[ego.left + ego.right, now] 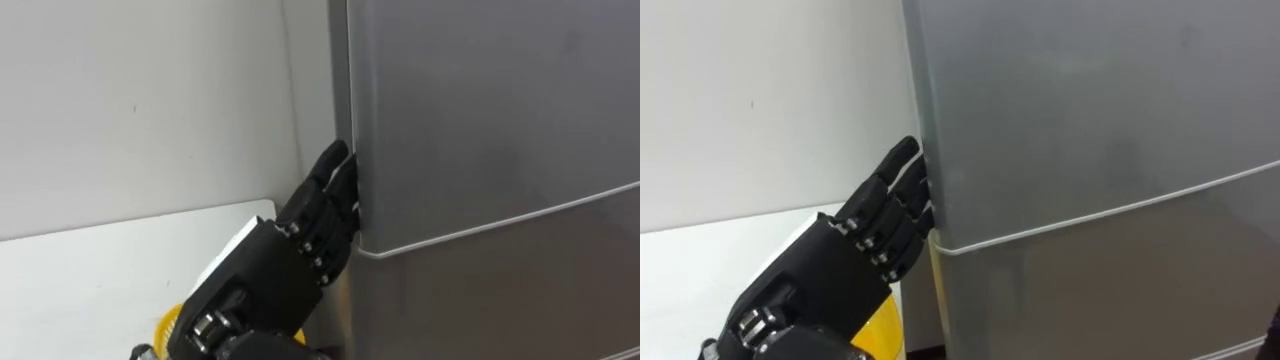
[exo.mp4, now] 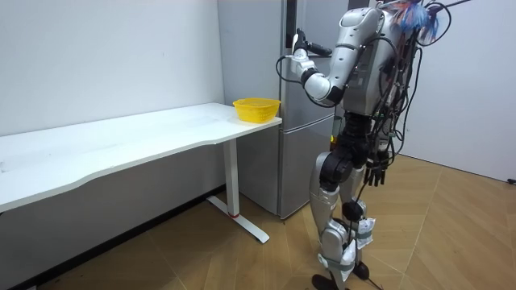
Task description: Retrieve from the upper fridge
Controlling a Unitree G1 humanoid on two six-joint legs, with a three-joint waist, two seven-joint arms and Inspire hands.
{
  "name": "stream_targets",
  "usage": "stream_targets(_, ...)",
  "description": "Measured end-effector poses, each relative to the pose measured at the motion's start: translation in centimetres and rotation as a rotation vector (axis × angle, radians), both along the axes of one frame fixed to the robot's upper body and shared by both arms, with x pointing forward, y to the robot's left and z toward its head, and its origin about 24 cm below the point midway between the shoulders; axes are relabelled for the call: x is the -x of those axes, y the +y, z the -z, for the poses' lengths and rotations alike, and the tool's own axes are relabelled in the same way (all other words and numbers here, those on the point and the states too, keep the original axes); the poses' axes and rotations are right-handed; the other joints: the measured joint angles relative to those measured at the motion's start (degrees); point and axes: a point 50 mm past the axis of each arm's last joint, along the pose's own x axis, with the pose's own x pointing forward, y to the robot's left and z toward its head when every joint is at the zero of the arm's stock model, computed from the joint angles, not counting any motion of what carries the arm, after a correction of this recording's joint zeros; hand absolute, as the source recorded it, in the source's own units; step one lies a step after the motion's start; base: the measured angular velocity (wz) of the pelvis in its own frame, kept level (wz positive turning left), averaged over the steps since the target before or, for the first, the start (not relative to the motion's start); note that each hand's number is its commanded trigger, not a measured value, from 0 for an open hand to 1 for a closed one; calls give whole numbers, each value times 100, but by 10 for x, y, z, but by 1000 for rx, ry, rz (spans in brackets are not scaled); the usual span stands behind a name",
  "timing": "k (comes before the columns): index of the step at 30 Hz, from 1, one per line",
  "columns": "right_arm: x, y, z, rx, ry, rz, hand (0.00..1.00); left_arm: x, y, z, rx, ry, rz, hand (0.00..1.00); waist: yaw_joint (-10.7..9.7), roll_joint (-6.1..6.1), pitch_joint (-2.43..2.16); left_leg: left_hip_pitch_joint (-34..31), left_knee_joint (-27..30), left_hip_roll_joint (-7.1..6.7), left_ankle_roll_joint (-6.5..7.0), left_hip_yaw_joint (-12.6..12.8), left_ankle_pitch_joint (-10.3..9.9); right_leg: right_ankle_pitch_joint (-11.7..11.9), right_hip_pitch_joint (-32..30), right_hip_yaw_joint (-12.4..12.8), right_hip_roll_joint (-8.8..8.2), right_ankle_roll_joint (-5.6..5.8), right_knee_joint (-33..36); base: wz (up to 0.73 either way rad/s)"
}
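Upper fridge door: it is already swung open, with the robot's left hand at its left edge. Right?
No. The upper fridge door is shut, flush with the lower door in the left eye view. The left hand is at its left edge, as stated.

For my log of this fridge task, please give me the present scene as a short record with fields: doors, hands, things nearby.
robot: stands facing the fridge
upper door: looks shut
lower door: looks shut
left hand: fingers straight, at the upper door's left edge, just above the seam
right hand: hangs low at its side
table: white, left of the fridge
bowl: yellow, on the table end nearest the fridge
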Motion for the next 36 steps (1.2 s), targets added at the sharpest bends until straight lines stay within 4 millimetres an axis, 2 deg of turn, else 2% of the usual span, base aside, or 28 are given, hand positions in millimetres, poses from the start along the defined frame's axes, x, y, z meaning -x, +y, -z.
stream_targets(3,-2,0,0,-2,-3,0,0,1,-3,1,17,8,19,0,-19,5,3,-4,37,1,53,125,-35,43,-27,210,13,26,-3,-14)
stream_targets(5,-4,0,0,-9,-6,-1,0,1,-4,0,22,8,29,0,-59,41,1,-59,96,1,99,154,-63,96,-75,221,7,63,7,-13)
stream_targets(7,-4,0,0,-15,-2,-1,0,1,-5,0,22,8,43,0,-78,27,27,-68,112,-1,128,210,-80,116,-97,225,-6,76,35,-11)
stream_targets(12,-5,-1,-1,-13,-2,-12,0,2,-8,-1,-1,-6,76,0,-126,24,46,-76,125,-6,210,359,-128,142,-186,255,-28,105,162,-11)
stream_targets(19,-5,-1,-1,-13,-6,-14,0,3,-13,-4,-37,-37,140,0,-149,26,43,-77,120,-7,278,609,-144,229,-259,412,-45,176,180,-11)
stream_targets(28,-4,0,0,-22,-13,21,0,4,-19,-8,-99,-89,255,0,-156,-37,39,-54,105,-7,307,716,-145,279,-251,365,-59,193,175,-5)
stream_targets(36,-4,0,0,-33,-12,29,0,7,-34,-18,-143,-170,405,0,-200,-30,35,-70,106,-7,309,731,-145,280,-252,352,-58,195,149,-2)
